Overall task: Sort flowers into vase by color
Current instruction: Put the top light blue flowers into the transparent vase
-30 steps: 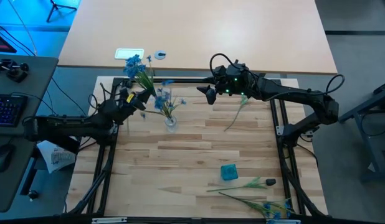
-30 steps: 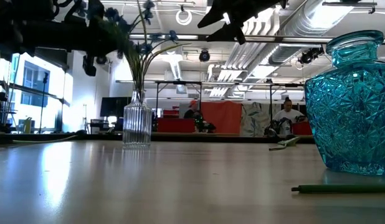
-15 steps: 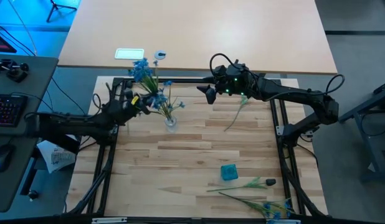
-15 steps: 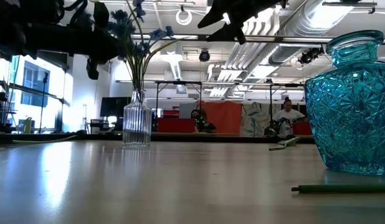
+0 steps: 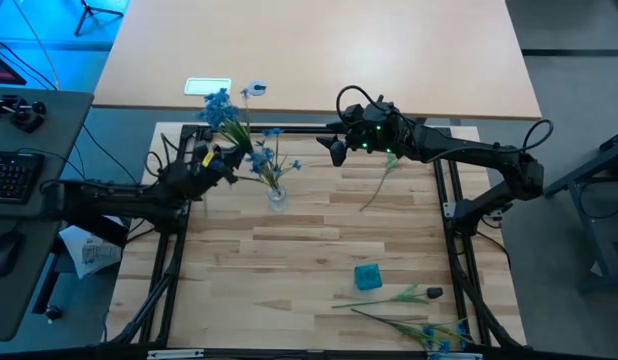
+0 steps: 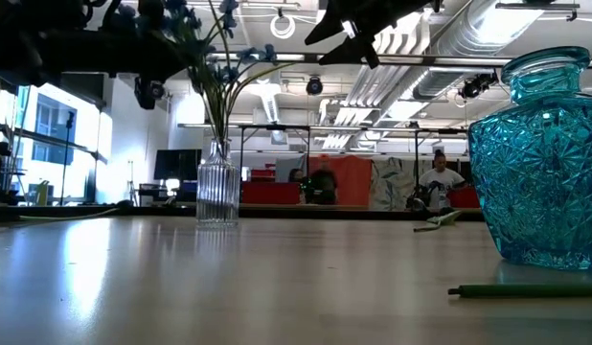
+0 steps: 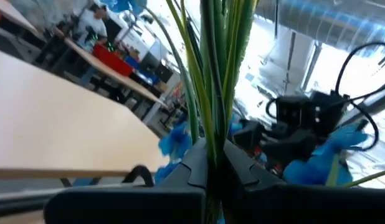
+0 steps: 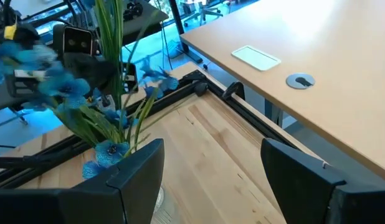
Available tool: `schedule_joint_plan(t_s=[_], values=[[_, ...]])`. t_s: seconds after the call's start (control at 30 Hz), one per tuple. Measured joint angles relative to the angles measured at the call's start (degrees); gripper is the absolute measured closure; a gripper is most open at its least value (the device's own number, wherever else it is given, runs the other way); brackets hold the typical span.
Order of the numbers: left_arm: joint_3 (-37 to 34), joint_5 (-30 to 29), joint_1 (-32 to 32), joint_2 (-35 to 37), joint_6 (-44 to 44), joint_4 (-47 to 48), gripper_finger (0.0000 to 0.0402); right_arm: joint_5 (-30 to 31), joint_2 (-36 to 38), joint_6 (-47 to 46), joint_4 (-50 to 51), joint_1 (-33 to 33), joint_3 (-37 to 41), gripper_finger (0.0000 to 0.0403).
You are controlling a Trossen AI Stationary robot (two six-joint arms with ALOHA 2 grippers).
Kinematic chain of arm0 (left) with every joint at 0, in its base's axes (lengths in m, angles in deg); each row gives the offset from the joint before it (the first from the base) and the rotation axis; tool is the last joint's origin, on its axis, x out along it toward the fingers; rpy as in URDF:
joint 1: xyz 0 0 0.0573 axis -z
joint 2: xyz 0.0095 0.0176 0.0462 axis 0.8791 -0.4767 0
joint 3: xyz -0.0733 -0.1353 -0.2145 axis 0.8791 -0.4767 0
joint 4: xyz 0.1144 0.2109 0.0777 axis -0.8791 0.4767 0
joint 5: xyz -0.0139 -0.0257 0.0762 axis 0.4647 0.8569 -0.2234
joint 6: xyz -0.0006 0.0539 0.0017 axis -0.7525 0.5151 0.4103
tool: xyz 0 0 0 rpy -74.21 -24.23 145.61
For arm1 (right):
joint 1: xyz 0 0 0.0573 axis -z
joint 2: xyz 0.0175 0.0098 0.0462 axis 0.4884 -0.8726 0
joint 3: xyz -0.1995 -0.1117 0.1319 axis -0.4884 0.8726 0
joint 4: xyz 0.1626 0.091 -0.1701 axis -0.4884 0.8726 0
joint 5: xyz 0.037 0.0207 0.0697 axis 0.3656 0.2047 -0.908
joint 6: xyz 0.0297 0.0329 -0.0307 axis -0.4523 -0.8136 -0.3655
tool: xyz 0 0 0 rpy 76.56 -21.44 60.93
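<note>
Wooden-slat table (image 5: pixel 309 250), seen from above, with a pale desk beyond its far edge. Left gripper (image 5: pixel 217 160), at ten o'clock of the table, has its fingers (image 7: pixel 199 165) clamped on the green stalks of a blue-blossom stem (image 5: pixel 221 105), which leans away from the clear ribbed vase (image 5: pixel 275 195) just beside it. This vase, at eleven o'clock, already contains blue flowers (image 5: pixel 264 158). Right gripper (image 5: pixel 334 148), at twelve o'clock, hangs above the table with fingers (image 8: pixel 304 168) spread wide, holding nothing. One loose green stem (image 5: pixel 381 180) lies at one o'clock. Teal glass vase (image 5: pixel 367 276) stands at five o'clock; beside it lie a dark-budded stem (image 5: pixel 404 296) and another blue stem (image 5: pixel 429 332).
</note>
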Motion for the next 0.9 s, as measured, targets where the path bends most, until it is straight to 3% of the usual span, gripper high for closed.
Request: schedule_joint_plan(t_s=[0.27, 0.53, 0.63, 0.9], values=[[0.5, -5.3, -3.5, 6.7, 7.3, -2.6, 0.0401, -4.7, 0.0, 0.0, -7.9, 0.0, 0.0, 0.0139], [11.8, -4.7, -5.0, 8.7, 22.0, 0.1, 0.0401, -5.6, 0.0, 0.2, -12.5, 0.0, 0.0, 0.0139], [19.2, 1.2, -4.0, 9.8, 24.2, 7.8, 0.0401, -5.7, 0.0, 0.3, -12.5, 0.0, 0.0, 0.0139], [40.9, 25.7, 3.9, 11.2, 17.5, 42.2, 0.0401, -6.3, 0.0, 2.9, -12.4, 0.0, 0.0, 0.0139]])
